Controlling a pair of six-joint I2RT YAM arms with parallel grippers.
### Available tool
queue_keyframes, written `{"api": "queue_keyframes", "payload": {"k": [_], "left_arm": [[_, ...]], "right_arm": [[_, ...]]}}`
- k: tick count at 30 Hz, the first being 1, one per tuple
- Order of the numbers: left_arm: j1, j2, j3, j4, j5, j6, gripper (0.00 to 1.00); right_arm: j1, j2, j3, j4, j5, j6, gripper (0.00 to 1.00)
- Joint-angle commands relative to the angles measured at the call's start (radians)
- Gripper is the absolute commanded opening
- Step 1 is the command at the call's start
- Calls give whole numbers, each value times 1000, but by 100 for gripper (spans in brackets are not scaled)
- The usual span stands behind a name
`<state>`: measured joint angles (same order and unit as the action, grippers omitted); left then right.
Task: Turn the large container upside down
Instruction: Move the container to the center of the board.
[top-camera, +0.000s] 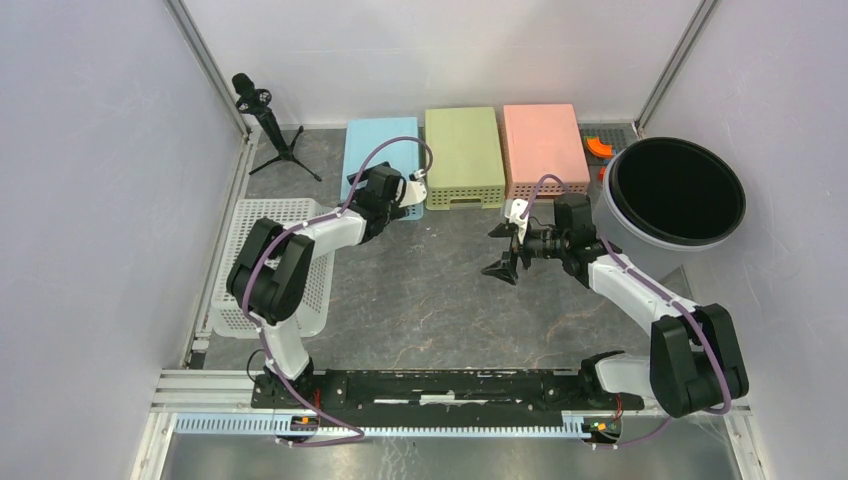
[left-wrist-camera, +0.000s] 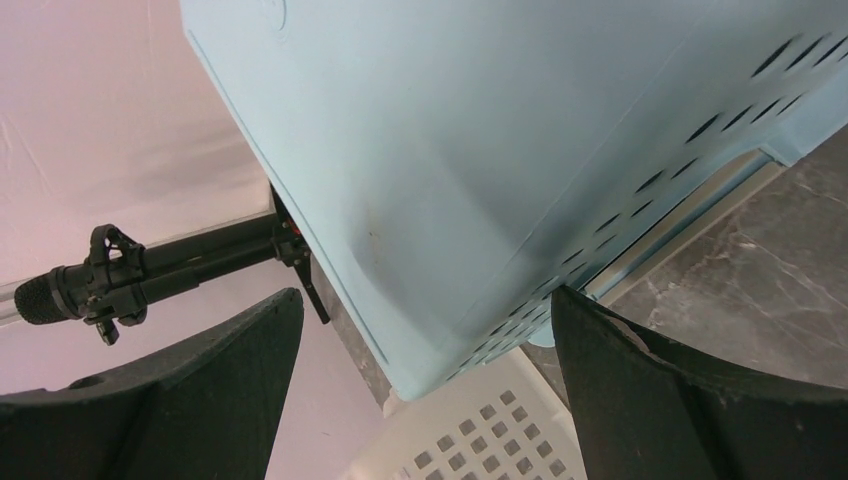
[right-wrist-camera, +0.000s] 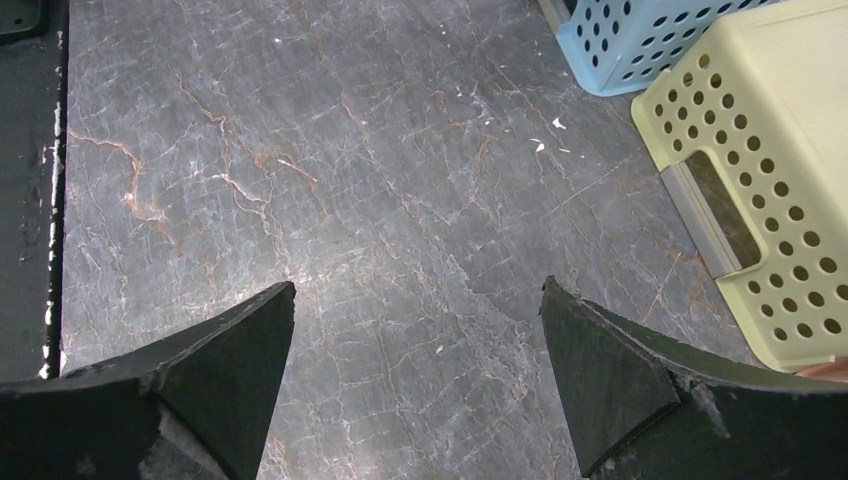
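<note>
Mounting rail (top-camera: 440, 385): runs along the near edge and carries both arm bases.
Table (top-camera: 440, 290): dark, marbled grey surface inside pale walls.
Large container (top-camera: 640, 240): round tub at the far right, standing upright with its mouth up, black inside and grey outside. It sits just right of the pink bin, and neither gripper touches it.
White basket (top-camera: 270, 210): perforated, at the left edge, partly under the left arm.
Pink bin (top-camera: 542, 145): far side, solid flat face up.
Green bin (top-camera: 463, 155): between the pink and blue bins, solid face up, with a handle slot in its near wall.
Blue bin (top-camera: 378, 140): leftmost of the three, solid face up.
Left gripper (left-wrist-camera: 425, 310): fingers spread wide and holding nothing, at the blue bin's near left corner, which shows between them.
Right gripper (top-camera: 505, 250): fingers spread wide and empty, above bare table near the green bin, well apart from the tub.
Microphone (top-camera: 265, 115): black, on a small tripod in the far left corner.
Orange item (top-camera: 598, 147): small, between the pink bin and the tub; too small to identify.
</note>
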<state>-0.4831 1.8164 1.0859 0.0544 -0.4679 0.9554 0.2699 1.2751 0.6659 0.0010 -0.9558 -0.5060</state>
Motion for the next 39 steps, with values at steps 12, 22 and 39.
{"api": "queue_keyframes", "payload": {"k": [12, 22, 39], "left_arm": [[29, 61, 110, 76, -8, 38, 100], [28, 86, 140, 52, 6, 23, 100], [29, 7, 119, -5, 4, -7, 100]], "right_arm": [[-7, 27, 32, 2, 11, -16, 98], [-12, 22, 29, -37, -55, -82, 98], [-29, 12, 35, -54, -74, -91, 98]]}}
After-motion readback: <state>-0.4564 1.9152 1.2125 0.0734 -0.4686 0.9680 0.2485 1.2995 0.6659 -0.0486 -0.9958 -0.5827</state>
